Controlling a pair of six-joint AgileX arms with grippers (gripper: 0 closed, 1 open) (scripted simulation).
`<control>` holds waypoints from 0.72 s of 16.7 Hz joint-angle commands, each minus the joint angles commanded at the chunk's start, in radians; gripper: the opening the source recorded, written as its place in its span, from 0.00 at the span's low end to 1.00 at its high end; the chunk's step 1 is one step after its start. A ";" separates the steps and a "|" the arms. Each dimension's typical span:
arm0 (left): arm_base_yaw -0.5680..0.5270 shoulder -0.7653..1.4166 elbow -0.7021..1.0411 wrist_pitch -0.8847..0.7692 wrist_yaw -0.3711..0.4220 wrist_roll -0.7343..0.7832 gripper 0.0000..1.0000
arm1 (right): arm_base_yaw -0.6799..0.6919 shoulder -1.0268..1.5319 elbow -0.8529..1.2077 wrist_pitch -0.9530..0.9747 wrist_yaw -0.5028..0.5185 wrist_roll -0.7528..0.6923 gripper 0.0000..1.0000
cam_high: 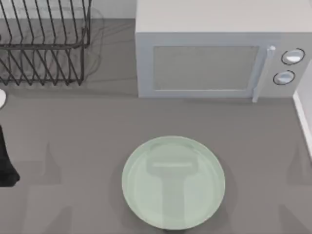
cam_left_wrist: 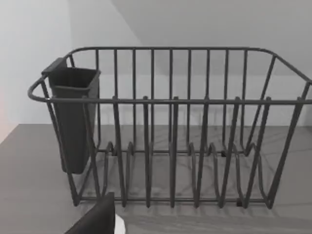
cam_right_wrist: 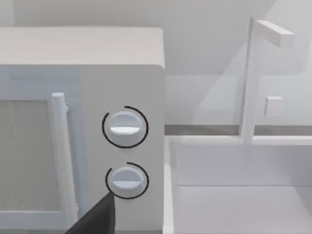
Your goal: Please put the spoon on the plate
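Note:
The pale mint-green plate [cam_high: 173, 183] lies bare on the grey table, front of centre. A small white rounded bit [cam_high: 1, 99] pokes in at the table's left edge, below the rack. I cannot tell whether it is the spoon. A sliver of white [cam_left_wrist: 120, 225] also shows beside the dark tip of my left gripper [cam_left_wrist: 97, 220] in the left wrist view. My left arm [cam_high: 6, 163] sits as a black shape at the left edge, far from the plate. A dark tip of my right gripper [cam_right_wrist: 97, 217] faces the microwave's knobs.
A white microwave [cam_high: 214, 53] with its door closed stands behind the plate. A dark wire dish rack [cam_high: 41, 44] with a dark cutlery cup [cam_left_wrist: 73, 122] fills the back left. A white sink [cam_right_wrist: 234, 195] with a faucet [cam_right_wrist: 253, 78] lies right of the microwave.

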 joint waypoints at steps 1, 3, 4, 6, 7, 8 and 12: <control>0.000 0.000 0.000 0.000 0.000 0.000 1.00 | 0.000 0.000 0.000 0.000 0.000 0.000 1.00; 0.002 0.010 0.010 -0.007 0.000 0.003 1.00 | 0.000 0.000 0.000 0.000 0.000 0.000 1.00; 0.006 0.030 0.029 -0.022 -0.001 0.008 1.00 | 0.000 0.000 0.000 0.000 0.000 0.000 1.00; 0.017 0.103 0.099 -0.071 -0.002 0.026 1.00 | 0.000 0.000 0.000 0.000 0.000 0.000 1.00; 0.024 0.156 0.146 -0.105 -0.002 0.038 1.00 | 0.000 0.000 0.000 0.000 0.000 0.000 1.00; 0.032 0.219 0.201 -0.143 -0.002 0.052 1.00 | 0.000 0.000 0.000 0.000 0.000 0.000 1.00; 0.071 0.571 0.474 -0.334 0.000 0.117 1.00 | 0.000 0.000 0.000 0.000 0.000 0.000 1.00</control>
